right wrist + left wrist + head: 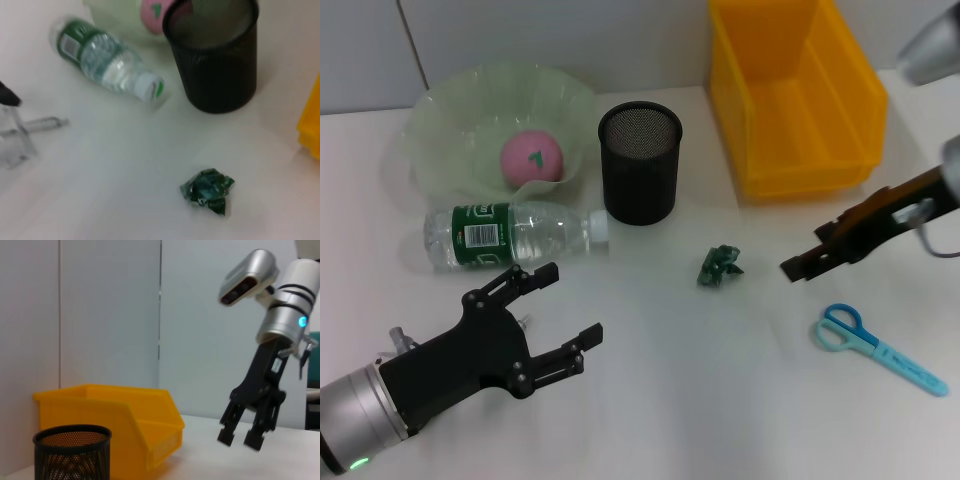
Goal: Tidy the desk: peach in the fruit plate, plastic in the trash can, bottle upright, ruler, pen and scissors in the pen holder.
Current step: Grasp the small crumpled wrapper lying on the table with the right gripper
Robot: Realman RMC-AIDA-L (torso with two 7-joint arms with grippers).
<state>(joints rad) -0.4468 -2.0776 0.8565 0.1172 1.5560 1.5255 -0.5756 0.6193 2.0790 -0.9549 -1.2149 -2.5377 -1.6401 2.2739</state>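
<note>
Head camera: mounted high, facing forward and down over the whole surface [650,380]. Left wrist camera: set low, near surface level, facing level across toward the far wall; it shares the pen holder [72,452] and trash can [125,425] with the head view. Right wrist camera: above the surface, angled down, close on the crumpled green plastic [207,190], pen holder and bottle [107,62], all also in the head view.

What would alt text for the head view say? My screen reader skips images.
A white desk holds a bottle lying beside a fruit plate with a peach, plus pen holder, trash can, crumpled plastic and scissors; both open grippers, left and right, hover.
</note>
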